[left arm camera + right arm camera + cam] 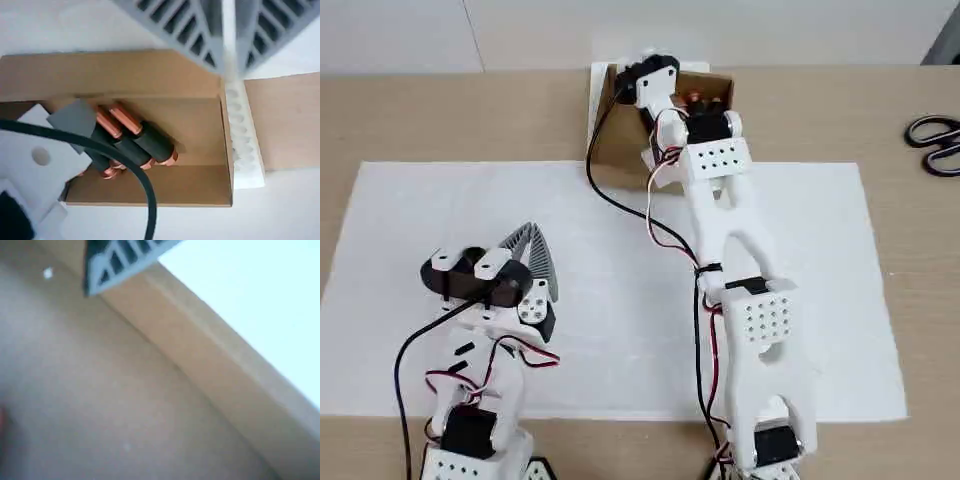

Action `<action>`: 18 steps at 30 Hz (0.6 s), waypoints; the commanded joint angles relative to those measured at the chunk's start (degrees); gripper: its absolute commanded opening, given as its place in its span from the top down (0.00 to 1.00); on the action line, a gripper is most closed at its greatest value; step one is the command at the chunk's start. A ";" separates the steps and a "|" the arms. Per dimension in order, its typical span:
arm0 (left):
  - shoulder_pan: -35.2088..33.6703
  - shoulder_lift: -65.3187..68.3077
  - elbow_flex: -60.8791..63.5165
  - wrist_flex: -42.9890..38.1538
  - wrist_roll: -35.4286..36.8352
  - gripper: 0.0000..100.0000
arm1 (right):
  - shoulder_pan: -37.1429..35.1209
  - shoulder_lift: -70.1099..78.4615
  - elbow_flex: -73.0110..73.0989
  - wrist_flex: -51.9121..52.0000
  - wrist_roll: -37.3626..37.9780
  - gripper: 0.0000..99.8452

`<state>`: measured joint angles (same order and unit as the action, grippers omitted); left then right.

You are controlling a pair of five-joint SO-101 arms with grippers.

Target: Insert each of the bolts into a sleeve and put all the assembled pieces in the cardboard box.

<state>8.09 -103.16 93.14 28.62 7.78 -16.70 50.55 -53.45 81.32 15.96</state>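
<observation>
Right hand [75, 120] is down inside the cardboard box [605, 130], prob. to set a piece down; apart or together, can't tell. Looks like three bolt-in-sleeve pieces [142, 142] side by side on its floor. Left hand [531, 235] hangs over the white sheet [420, 200], fingers together, empty. No legible print.

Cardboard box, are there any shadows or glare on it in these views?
Left wrist view: the assembled pieces throw a soft shadow on the floor of the cardboard box, no harsh glare. High view: the box's inside looks darker beneath the right arm. Right wrist view: cardboard unevenly lit, darker toward the left, with bright white beyond the rim.
</observation>
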 commanded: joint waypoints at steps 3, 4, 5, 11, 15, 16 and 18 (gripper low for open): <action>-0.53 -0.70 -0.48 -1.49 0.09 0.99 | 0.22 -0.22 -0.18 6.11 0.09 0.78; -0.53 -0.70 -0.48 -1.49 0.09 0.99 | 0.31 -0.92 -1.05 6.11 0.09 0.78; -0.53 -0.70 -0.40 -1.49 0.09 0.99 | 0.40 -1.63 -2.11 6.02 0.09 0.78; -0.53 -0.70 -0.40 -1.49 0.09 0.99 | 1.45 -2.07 -8.53 0.84 0.26 0.78; -0.53 -0.70 -0.40 -1.49 0.09 0.99 | 3.56 -1.89 -8.62 -8.40 0.26 0.78; -0.53 -0.70 -0.40 -1.49 0.09 0.99 | 4.09 -1.54 -8.62 -11.21 0.26 0.78; -0.53 -0.70 -0.48 -1.49 0.09 0.99 | 5.14 -0.40 -8.62 -16.84 0.26 0.78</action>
<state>8.09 -103.16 93.14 28.62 7.78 -13.19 50.29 -59.52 71.65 16.04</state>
